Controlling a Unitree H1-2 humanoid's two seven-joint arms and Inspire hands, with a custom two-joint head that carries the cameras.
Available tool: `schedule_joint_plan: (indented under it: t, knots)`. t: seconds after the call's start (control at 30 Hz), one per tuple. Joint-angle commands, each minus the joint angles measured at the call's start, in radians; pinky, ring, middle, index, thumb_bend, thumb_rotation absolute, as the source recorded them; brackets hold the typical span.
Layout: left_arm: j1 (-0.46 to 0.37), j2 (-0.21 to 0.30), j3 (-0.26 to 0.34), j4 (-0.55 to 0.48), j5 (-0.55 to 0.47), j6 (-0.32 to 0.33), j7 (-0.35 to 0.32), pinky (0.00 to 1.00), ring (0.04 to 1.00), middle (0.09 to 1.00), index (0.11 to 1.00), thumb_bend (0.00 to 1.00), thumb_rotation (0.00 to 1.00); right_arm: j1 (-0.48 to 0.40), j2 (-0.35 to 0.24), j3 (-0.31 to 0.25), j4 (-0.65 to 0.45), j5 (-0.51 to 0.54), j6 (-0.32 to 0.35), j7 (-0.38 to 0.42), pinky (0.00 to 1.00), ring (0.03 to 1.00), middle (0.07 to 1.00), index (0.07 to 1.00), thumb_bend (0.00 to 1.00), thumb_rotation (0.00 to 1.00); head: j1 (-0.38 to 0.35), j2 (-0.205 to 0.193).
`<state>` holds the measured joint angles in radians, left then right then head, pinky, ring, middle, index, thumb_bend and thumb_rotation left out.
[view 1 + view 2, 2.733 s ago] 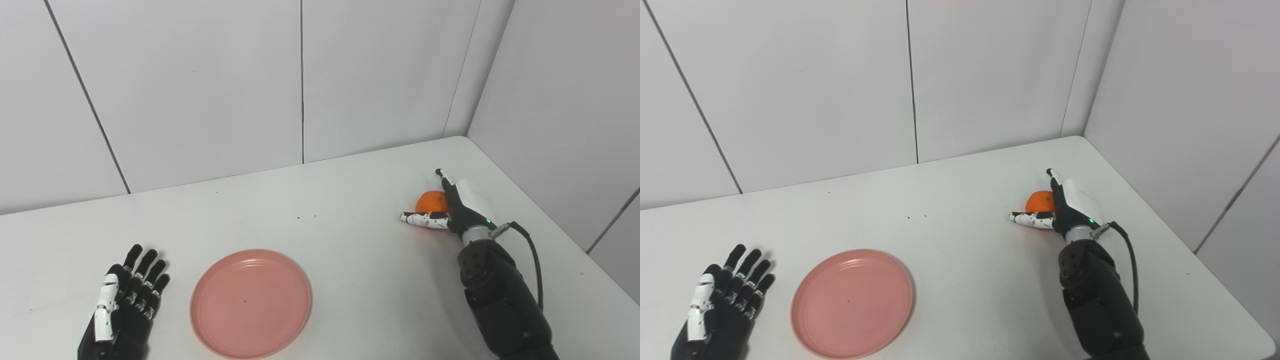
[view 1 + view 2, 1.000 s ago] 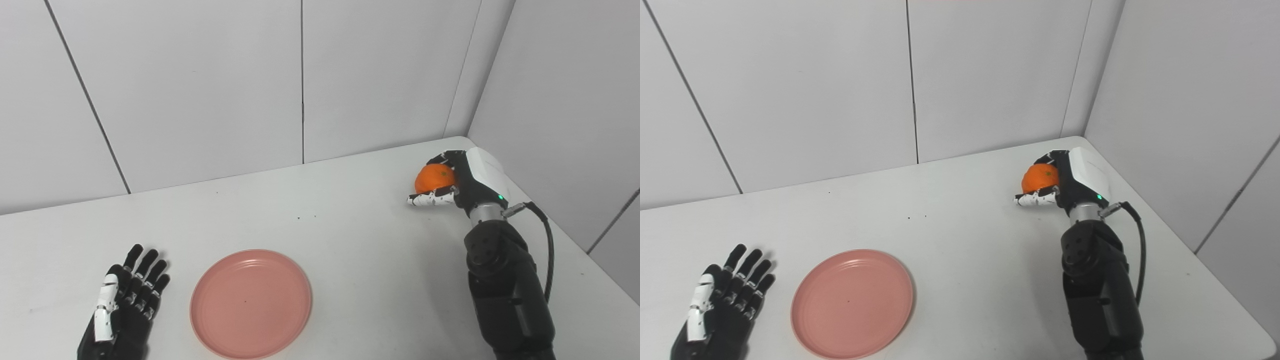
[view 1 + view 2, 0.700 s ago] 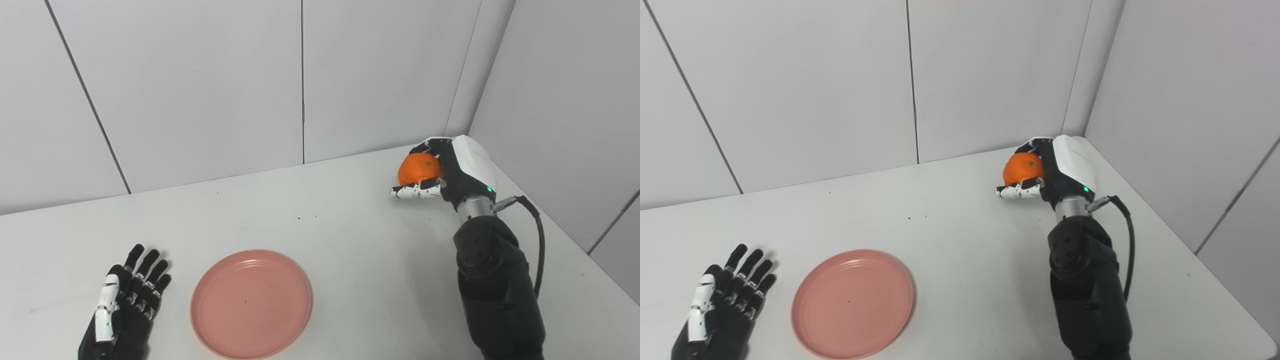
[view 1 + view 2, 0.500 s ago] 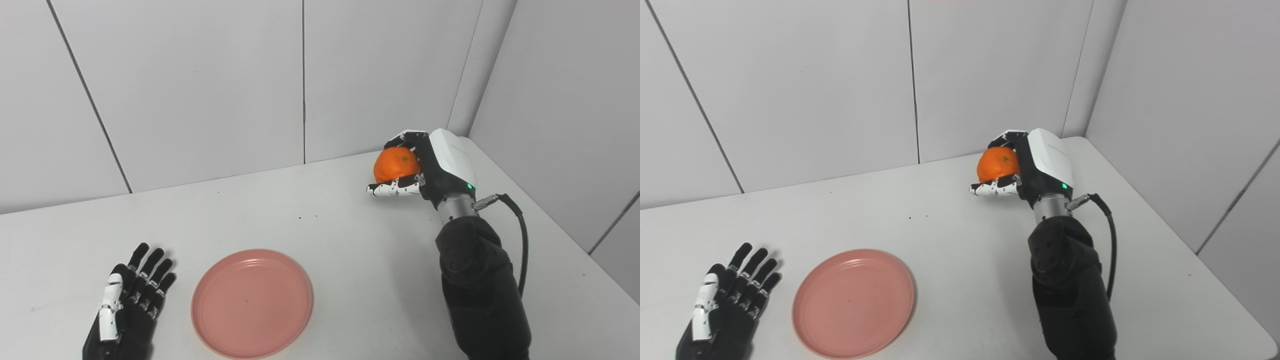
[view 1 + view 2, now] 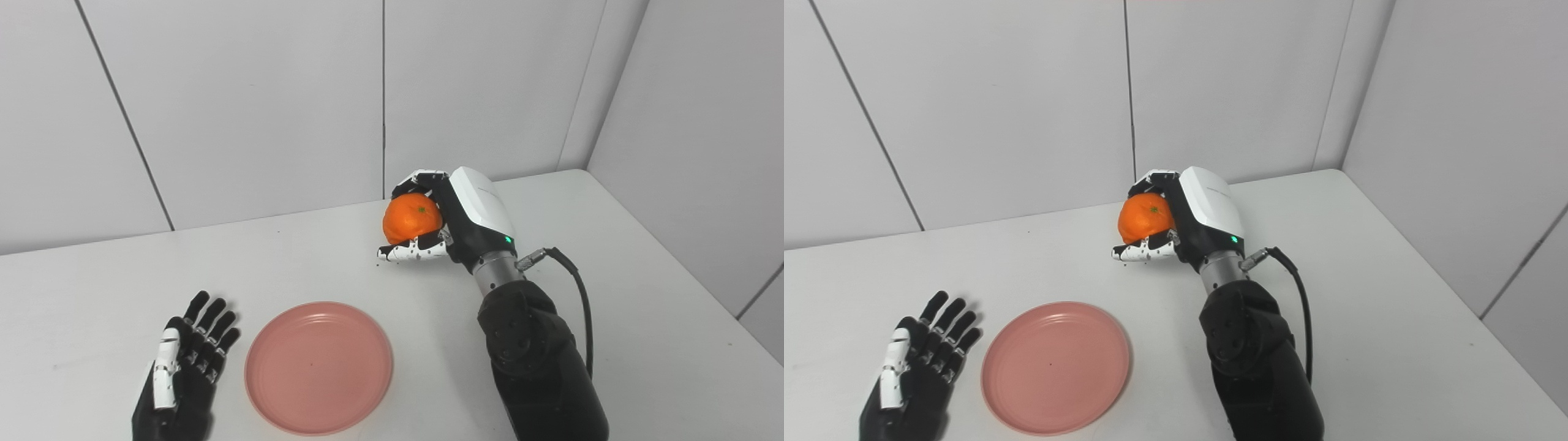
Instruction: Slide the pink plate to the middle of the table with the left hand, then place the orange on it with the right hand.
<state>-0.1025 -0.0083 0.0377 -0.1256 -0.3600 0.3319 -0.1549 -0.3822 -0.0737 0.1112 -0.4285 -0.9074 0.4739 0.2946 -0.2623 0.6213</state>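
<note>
Above table (image 5: 643,257), right hand (image 5: 456,217) grips orange (image 5: 411,218); pink plate (image 5: 318,367) near front edge.

We see a table (image 5: 643,294) with a smooth, matt white top, marked by a few small dark specks. The plate (image 5: 318,366) looks like pink plastic, with a soft satin sheen and faint concentric rings moulded into its face. The orange (image 5: 411,218) has a finely dimpled peel with a slight shine. The right hand (image 5: 450,220) has a smooth, glossy white plastic shell on its back, over matt black fingers. The left hand (image 5: 184,367) is matt black plastic with a white thumb. The cable (image 5: 582,306) looks like black rubber, joined by a metal plug.
</note>
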Motion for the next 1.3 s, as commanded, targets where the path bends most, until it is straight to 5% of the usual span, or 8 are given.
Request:
schedule_joint_plan:
  t: [0.0,0.63,1.27]
  knots:
    - [0.017,-0.016,-0.018,-0.006,0.026,0.003,0.019,0.93,0.927,0.926,0.915,0.37,1.0,-0.031,0.009,0.026,-0.03,0.008,-0.035,-0.014,0.35,0.432,0.459,0.518,0.53,0.0,0.031,0.002]
    - [0.015,-0.101,-0.082,-0.02,0.141,-0.01,0.099,0.91,0.915,0.921,0.91,0.37,1.0,0.02,0.009,0.188,0.052,0.108,-0.082,-0.013,0.33,0.409,0.453,0.517,0.53,0.0,0.288,0.015]
    - [0.01,-0.118,-0.089,-0.003,0.19,-0.051,0.122,0.91,0.913,0.921,0.91,0.39,1.0,0.042,0.008,0.253,0.179,0.168,-0.074,-0.021,0.35,0.436,0.459,0.513,0.53,0.0,0.331,0.027]
